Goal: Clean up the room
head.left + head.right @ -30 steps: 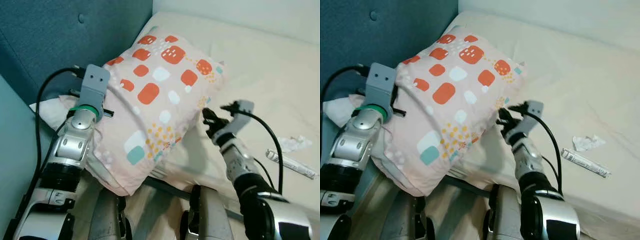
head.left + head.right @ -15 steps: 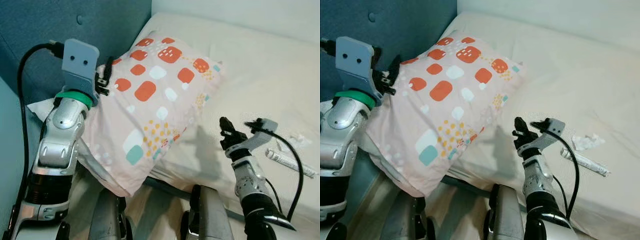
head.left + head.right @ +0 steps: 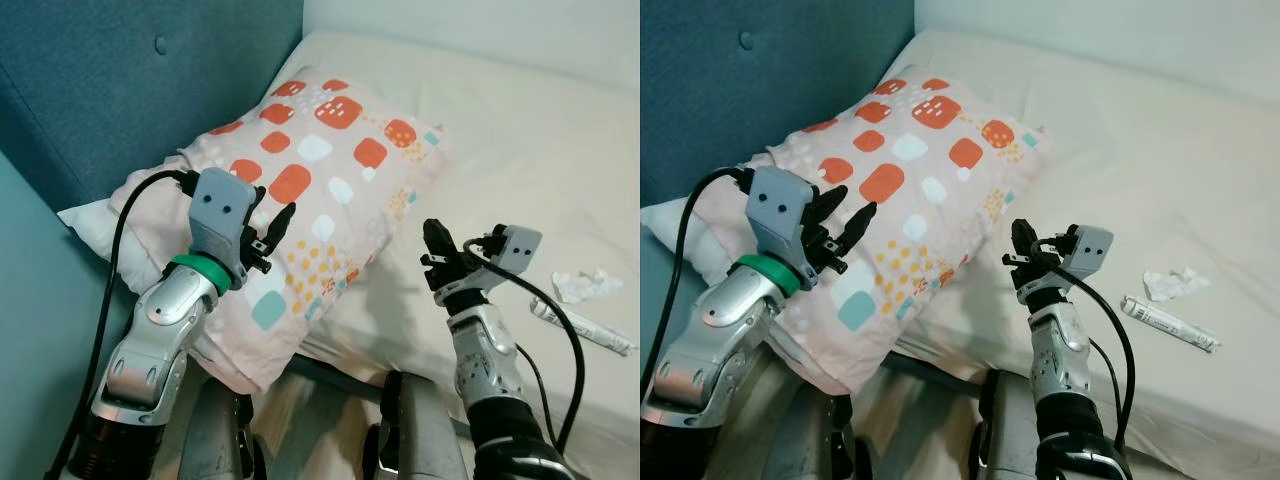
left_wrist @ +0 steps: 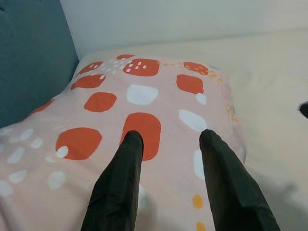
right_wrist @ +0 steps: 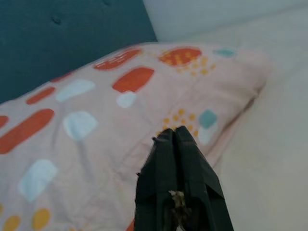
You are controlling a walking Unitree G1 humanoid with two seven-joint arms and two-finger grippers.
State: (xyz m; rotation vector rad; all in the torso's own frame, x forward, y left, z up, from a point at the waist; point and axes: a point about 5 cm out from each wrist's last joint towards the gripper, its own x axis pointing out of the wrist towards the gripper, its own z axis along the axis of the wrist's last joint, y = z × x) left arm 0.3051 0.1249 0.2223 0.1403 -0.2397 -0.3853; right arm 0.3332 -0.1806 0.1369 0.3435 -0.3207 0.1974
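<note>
Where the teal headboard (image 3: 120,90) meets the cream mattress (image 3: 540,150), a pink pillow (image 3: 320,190) patterned with orange, white and teal patches is seen lying at the far left of the bed, its far end resting against the headboard and its near corner hanging past the mattress edge. A white pillow (image 3: 95,215) is partly tucked beneath it on the left, beside the headboard.

The left gripper (image 3: 272,228) is held over the near part of the pink pillow, with its two black fingers (image 4: 120,183) spread apart and nothing between them; in the left wrist view the fingers are seen above the patterned fabric, but whether the tips touch it cannot be told. The right gripper (image 3: 437,245) is raised over the bare mattress just right of the pillow's near edge, apart from it, and its fingers (image 5: 175,168) are pressed together with nothing held.

Further right on the mattress, a crumpled white tissue (image 3: 585,286) is seen, and just near of it a long thin white packet (image 3: 580,325) with dark print is lying flat. Both are well apart from the pillow.
</note>
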